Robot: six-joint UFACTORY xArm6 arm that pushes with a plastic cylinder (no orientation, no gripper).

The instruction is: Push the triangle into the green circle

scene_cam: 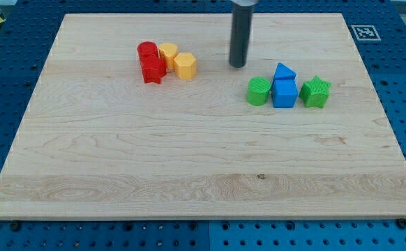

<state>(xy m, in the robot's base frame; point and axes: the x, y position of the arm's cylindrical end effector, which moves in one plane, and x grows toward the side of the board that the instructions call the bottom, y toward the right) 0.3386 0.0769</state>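
The blue triangle [284,72] lies right of the board's middle, touching the top of a blue cube [284,93]. The green circle [259,91] sits just left of the cube and below-left of the triangle. A green star [316,92] sits right of the cube. My tip [238,65] rests on the board left of the triangle and above-left of the green circle, apart from both.
At the upper left, a red circle [147,50], a red star [152,69], a yellow heart and a yellow hexagon [185,65] form a tight cluster. A tag marker [365,31] sits at the board's top right corner.
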